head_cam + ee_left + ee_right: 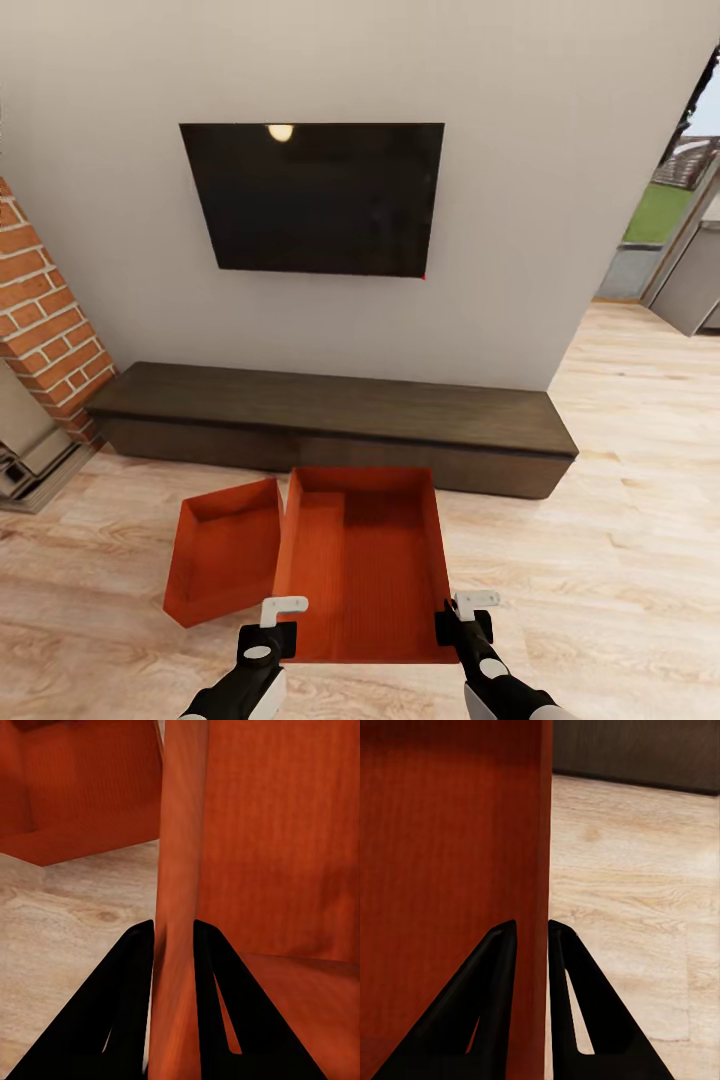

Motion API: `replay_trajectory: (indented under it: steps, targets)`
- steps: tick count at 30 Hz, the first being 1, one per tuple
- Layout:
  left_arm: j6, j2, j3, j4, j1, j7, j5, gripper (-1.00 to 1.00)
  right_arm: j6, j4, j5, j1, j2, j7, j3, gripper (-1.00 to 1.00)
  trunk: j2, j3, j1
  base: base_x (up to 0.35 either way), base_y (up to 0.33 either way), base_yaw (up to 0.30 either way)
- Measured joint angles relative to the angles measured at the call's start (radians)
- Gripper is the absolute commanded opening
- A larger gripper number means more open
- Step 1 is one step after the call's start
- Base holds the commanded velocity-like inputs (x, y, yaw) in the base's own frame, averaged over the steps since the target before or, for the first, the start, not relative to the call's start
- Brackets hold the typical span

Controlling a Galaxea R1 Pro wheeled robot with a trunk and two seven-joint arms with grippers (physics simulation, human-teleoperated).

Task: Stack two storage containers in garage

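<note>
Two orange-red storage containers are in the living room, in front of the bench. The nearer container (360,560) is open-topped and squarely before me. My left gripper (283,612) is shut on its left wall near the front corner, and my right gripper (462,610) is shut on its right wall. In the left wrist view the black fingers (135,975) pinch the thin ribbed wall (247,832); the right wrist view shows the same grip (532,930) on the other wall (450,832). The second container (225,555) (82,787) sits tilted on the wood floor, touching the held one's left side.
A long low dark-brown bench (330,410) runs along the wall behind the containers, with a black screen (315,195) above it. A red-brick fireplace (45,320) stands at the left. Light wood floor (620,520) stretches right toward an open doorway (670,240).
</note>
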Motion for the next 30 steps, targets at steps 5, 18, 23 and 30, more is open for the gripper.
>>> replay_trajectory:
  steps: [5,18,23,30]
  targets:
    - [0.0,0.0,0.0,0.0,0.0,0.0,0.0,-1.0,0.0,0.0,0.0,0.0,0.0,0.0,0.0,-1.0,0.0,0.008,0.0,0.0,0.0,0.0]
    - [0.0,0.0,0.002,0.001,0.0,-0.001,-0.001,-1.0,0.002,0.0,0.0,0.0,0.0,0.0,0.001,-1.0,0.0,0.029,0.0,0.0,0.0,0.0]
    - [0.0,0.0,0.001,0.001,0.0,-0.001,0.0,-1.0,0.002,0.0,0.0,0.0,0.0,0.0,0.001,-1.0,0.0,0.037,0.0,0.0,0.0,0.0]
    - [0.001,0.0,0.001,0.001,0.0,-0.001,0.0,-1.0,0.002,0.0,0.0,0.0,0.0,0.0,0.0,-1.0,0.0,0.048,0.0,0.0,0.0,0.0]
